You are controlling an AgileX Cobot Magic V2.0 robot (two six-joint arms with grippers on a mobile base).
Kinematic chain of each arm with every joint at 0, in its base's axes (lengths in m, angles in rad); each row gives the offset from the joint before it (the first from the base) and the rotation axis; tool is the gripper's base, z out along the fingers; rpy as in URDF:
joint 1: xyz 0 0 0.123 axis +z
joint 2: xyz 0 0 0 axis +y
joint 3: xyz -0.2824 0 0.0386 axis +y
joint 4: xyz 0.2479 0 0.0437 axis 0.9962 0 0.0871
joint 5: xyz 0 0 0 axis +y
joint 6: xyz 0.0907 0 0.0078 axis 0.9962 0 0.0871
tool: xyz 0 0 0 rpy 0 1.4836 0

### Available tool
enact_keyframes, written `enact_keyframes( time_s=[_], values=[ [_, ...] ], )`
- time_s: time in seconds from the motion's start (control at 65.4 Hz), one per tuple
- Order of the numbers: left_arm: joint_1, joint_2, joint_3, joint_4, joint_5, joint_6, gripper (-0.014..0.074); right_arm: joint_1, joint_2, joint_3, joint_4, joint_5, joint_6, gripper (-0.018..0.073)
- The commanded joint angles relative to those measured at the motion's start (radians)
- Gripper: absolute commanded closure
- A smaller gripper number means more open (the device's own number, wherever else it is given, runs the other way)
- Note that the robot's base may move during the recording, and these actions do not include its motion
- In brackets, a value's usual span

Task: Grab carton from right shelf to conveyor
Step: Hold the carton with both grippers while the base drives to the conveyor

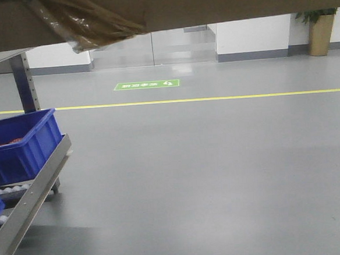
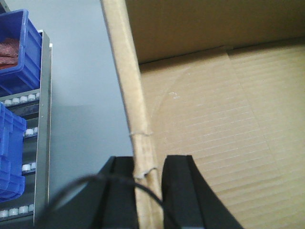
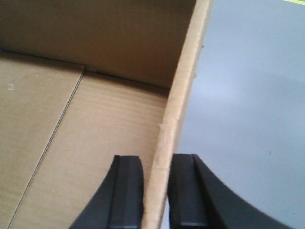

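Cardboard fills the top of the front view: the carton (image 1: 219, 1) hangs above the grey floor (image 1: 220, 170), with wrinkled tape (image 1: 89, 19) on its underside. The shelf (image 1: 29, 201) and its blue bin (image 1: 19, 147) sit below the carton, off to one side. In the left wrist view, the left hand (image 2: 148, 191) pinches the carton's upright wall between narrow-set fingers. In the right wrist view, the right hand (image 3: 156, 191) clamps the carton's opposite wall the same way, one finger inside and one outside.
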Motion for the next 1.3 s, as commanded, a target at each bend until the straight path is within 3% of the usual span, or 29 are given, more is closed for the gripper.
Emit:
enact_keyframes(
  time_s=[0.0, 1.284],
  values=[
    [-0.017, -0.009, -0.006, -0.085, -0.063, 0.006, 0.0615, 0.003, -0.004, -0.006, 0.017, -0.092, -0.002, 0.0618],
    [-0.017, -0.009, -0.006, -0.085, -0.063, 0.006, 0.0615, 0.003, -0.004, -0.006, 0.017, -0.092, -0.002, 0.0618]
  ],
)
